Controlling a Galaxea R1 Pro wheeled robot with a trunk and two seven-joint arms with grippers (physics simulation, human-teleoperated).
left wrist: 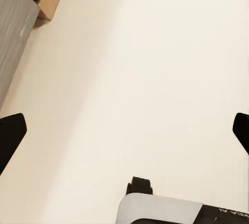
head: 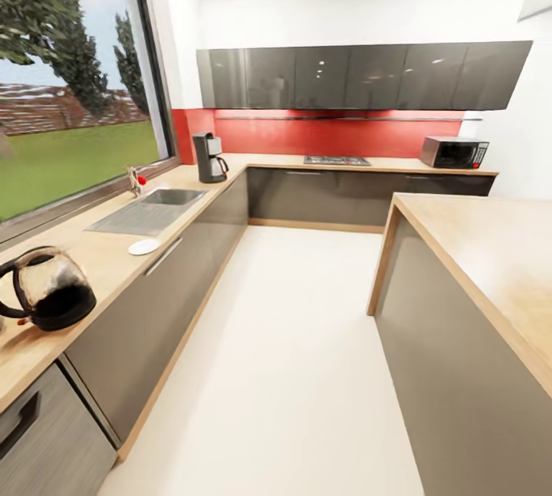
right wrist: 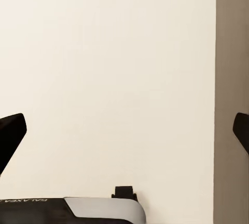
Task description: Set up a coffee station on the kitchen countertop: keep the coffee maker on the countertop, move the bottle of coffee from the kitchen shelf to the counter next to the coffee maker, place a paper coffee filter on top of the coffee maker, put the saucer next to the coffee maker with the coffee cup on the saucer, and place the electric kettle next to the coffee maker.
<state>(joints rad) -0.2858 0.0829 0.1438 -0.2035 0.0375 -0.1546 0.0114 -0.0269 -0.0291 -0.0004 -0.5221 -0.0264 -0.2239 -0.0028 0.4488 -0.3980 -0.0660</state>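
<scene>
Your left gripper (left wrist: 124, 130) hangs with its jaws wide apart over bare cream floor (left wrist: 155, 68), nothing between the black fingertips (left wrist: 11, 130); your right gripper (right wrist: 124, 130) does the same, jaws spread and empty, with a grey cabinet face (right wrist: 233, 52) running alongside.

From the head camera, the electric kettle (head: 47, 289) sits on the near end of the countertop (head: 100, 258), under the big window (head: 69, 82). The saucer (head: 144, 247) lies flat near the counter's front edge, just short of the steel sink (head: 153, 208). The coffee maker (head: 209, 158) stands upright far off in the corner, against the red backsplash (head: 337, 134).

Judge the kettle as the heaviest piece here: rigid glass body, smooth and breakable, likely to swing if lifted off-centre. Its black handle, curving off the side away from the sink, looks like your safest hold; pinching the rounded glass would probably slip.

The saucer is light and stiff but lies so low that your fingers can probably only catch its rim, ideally where it nears the counter edge.

A microwave (head: 455, 152) and hob (head: 337, 160) sit on the far run, well clear of all this.
</scene>
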